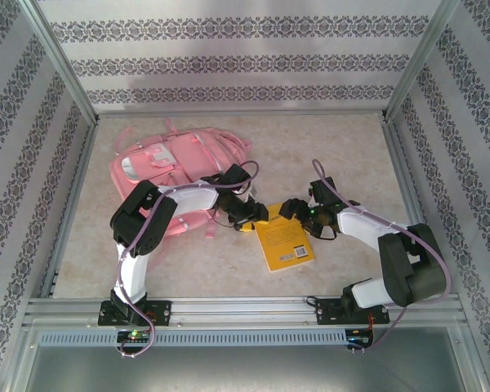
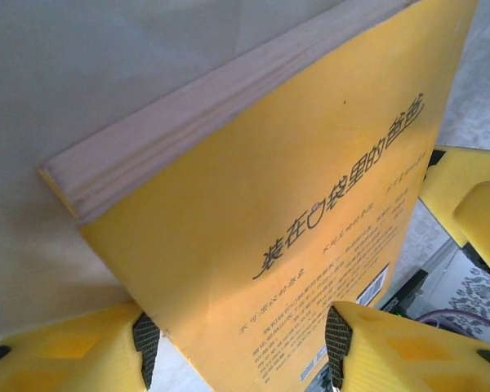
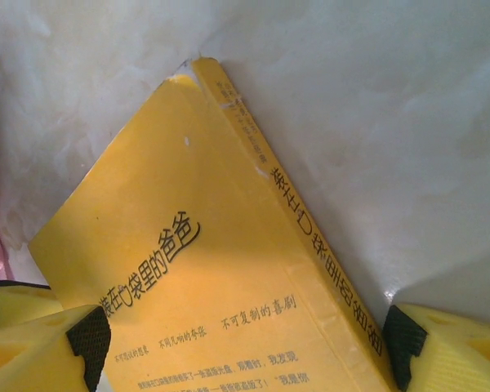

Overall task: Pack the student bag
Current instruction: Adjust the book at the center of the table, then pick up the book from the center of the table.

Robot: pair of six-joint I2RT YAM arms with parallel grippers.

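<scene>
1. Your large pink fabric backpack with pale trim strips (image 1: pixel 180 167) lies flat on the far-left part of the pale marbled bench (image 1: pixel 351 147), its straps towards the back wall.
2. A thin yellow paperback book with black Chinese lettering (image 1: pixel 286 238) lies near the bench's middle, just right of the backpack and outside it.
3. Your left arm reaches across the backpack's near edge. The left fingers (image 2: pixel 73 355) sit at the book's upper-left corner.
4. From the left wrist you see those yellow fingers standing apart with the book (image 2: pixel 294 204) between their dark pads. You cannot tell whether the pads press on it.
5. Your right fingers (image 3: pixel 41 347) come in from the right at the book's far edge and stand wide apart astride the cover and spine (image 3: pixel 196 269). Each pad is right at an edge, so contact cannot be told.
</scene>
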